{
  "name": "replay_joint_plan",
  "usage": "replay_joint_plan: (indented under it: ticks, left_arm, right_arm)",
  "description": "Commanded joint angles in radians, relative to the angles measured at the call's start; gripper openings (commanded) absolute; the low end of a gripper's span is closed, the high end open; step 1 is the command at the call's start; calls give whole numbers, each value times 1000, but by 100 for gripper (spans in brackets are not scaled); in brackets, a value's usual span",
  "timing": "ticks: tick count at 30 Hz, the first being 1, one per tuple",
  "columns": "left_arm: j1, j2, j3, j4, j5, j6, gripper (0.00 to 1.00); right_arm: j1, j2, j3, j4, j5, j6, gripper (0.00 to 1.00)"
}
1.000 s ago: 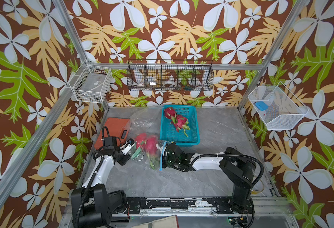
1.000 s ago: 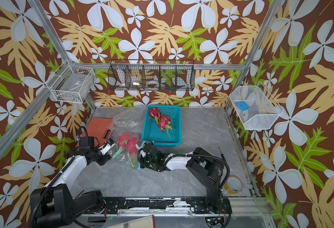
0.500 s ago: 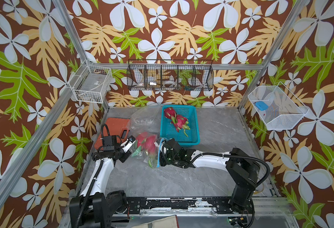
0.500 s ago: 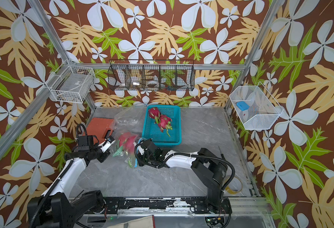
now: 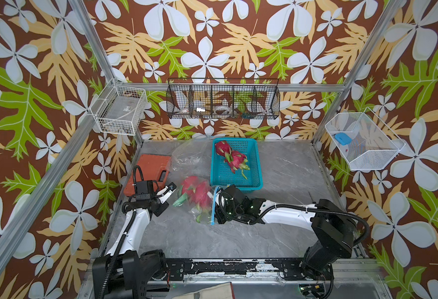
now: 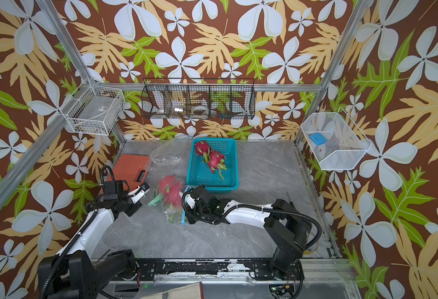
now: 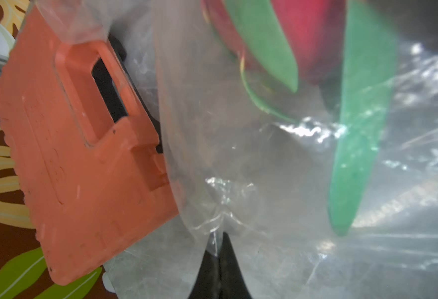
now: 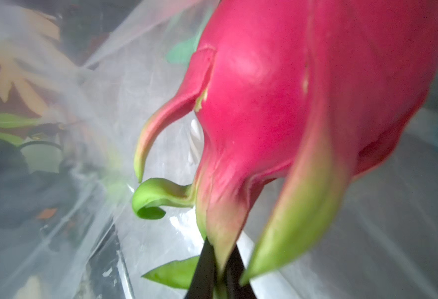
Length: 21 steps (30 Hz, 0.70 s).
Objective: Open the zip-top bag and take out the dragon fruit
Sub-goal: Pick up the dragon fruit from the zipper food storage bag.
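Grey table (image 5: 277, 227) carries it all. Far centre stands the teal basket (image 5: 225, 176); left of it sprawls the clear bag (image 5: 187, 155), blue zip (image 5: 213, 209) at its near-right end, and far left lies an orange case (image 5: 150, 165). Two dragon fruit (image 5: 232, 156) rest in the basket, and two more dragon fruit (image 5: 197, 190) are in the bag, mid-table, just near of the basket. Left end effector (image 7: 216, 242) is pinched tight on bag film beside the case. Right end effector (image 8: 219, 259), at the zip end, is clamped on a green-tipped scale (image 8: 220, 243) of a pink fruit.
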Motion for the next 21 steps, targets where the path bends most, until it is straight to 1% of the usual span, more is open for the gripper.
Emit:
replay_joint_plan:
  ticks: [1, 3, 6, 9, 11, 12, 13, 14, 15, 16, 18, 19, 21]
  left_arm:
    - [19, -3, -29, 130, -142, 98, 0]
    - [31, 14, -27, 154, -160, 100, 0]
    - [34, 45, 7, 131, -161, 77, 0]
    - [33, 54, 34, 124, -150, 45, 0]
    - [34, 41, 86, 16, -62, 3, 0]
    - [33, 35, 125, -73, 17, -30, 0]
    - [34, 33, 161, -170, 100, -60, 7]
    - [32, 36, 187, -245, 163, -79, 24]
    - [28, 46, 213, -318, 225, -98, 46]
    - [24, 58, 229, -368, 271, -111, 61]
    - [14, 93, 240, -430, 314, -114, 79]
    - [4, 113, 237, -440, 316, -114, 85]
    - [-13, 151, 223, -434, 308, -120, 89]
  right_arm:
    - [1, -64, -34, -59, -24, -38, 0]
    - [1, -110, -57, -97, -56, -69, 0]
    - [1, -146, -72, -148, -110, -104, 0]
    - [1, -154, -71, -195, -118, -123, 0]
    - [1, -143, -69, -173, -103, -110, 0]
    - [0, -131, -68, -147, -100, -98, 0]
    - [0, -112, -62, -127, -86, -87, 0]
    - [1, -91, -52, -123, -72, -82, 0]
    - [1, -66, -35, -124, -63, -85, 0]
    - [0, -44, -22, -118, -60, -88, 0]
    - [1, -18, -16, -99, -56, -84, 0]
    - [1, -7, -12, -90, -60, -83, 0]
    - [1, 8, -11, -76, -65, -75, 0]
